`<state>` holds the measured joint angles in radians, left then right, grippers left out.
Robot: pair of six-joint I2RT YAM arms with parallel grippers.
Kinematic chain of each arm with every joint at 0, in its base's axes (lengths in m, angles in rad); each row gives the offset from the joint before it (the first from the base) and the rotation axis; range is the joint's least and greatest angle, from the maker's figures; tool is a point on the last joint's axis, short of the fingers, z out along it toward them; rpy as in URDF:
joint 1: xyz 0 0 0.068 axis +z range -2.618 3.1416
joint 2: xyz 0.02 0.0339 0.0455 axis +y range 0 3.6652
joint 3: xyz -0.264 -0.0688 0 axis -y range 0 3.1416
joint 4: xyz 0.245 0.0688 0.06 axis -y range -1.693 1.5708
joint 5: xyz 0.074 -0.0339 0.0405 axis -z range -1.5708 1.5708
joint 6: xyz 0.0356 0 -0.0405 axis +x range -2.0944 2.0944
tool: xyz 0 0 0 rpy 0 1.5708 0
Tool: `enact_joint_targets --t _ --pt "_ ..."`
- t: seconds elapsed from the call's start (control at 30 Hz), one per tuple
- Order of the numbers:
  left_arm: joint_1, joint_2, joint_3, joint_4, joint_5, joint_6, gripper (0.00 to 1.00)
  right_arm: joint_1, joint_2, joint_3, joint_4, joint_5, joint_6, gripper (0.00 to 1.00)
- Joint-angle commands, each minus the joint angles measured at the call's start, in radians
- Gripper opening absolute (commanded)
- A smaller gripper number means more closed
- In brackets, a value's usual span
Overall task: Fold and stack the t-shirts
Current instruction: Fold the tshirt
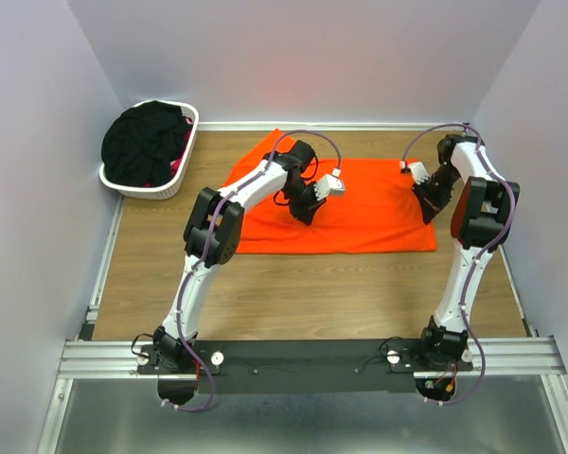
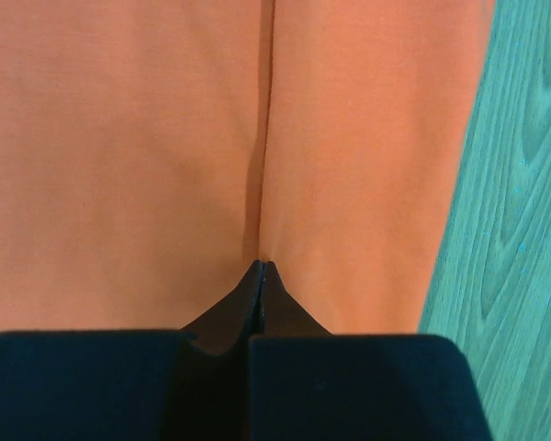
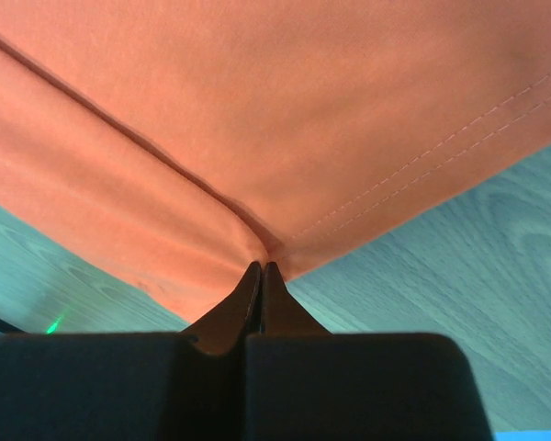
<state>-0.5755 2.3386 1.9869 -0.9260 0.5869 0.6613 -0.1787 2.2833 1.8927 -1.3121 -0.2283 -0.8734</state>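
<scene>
Both end effectors tight on orange t-shirt

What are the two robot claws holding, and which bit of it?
Both pinch the bright orange cloth t-shirt: the left gripper a crease in its cloth, the right gripper a hemmed corner.

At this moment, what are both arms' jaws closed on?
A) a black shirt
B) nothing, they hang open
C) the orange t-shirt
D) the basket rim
C: each wrist view shows shut jaws pinching a fold of the orange t-shirt, while the black clothes lie heaped in the white basket.
</scene>
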Motion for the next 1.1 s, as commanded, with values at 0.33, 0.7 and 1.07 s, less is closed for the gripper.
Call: enact_joint_targets --t 0.33,0.7,1.07 --pt "0.04 -0.064 0.003 0.013 -0.024 0.0 0.0 -0.007 -0.008 0.065 -0.006 -0.029 0.001 0.0" --pt "0.071 -0.036 0.053 0.036 -0.041 -0.046 0.41 -0.01 0.027 0.074 0.02 -0.014 0.017 0.55" --pt "0.342 -0.101 0.23 0.298 -0.024 -0.316 0.46 -0.044 0.122 0.379 0.146 -0.169 0.233 0.67"
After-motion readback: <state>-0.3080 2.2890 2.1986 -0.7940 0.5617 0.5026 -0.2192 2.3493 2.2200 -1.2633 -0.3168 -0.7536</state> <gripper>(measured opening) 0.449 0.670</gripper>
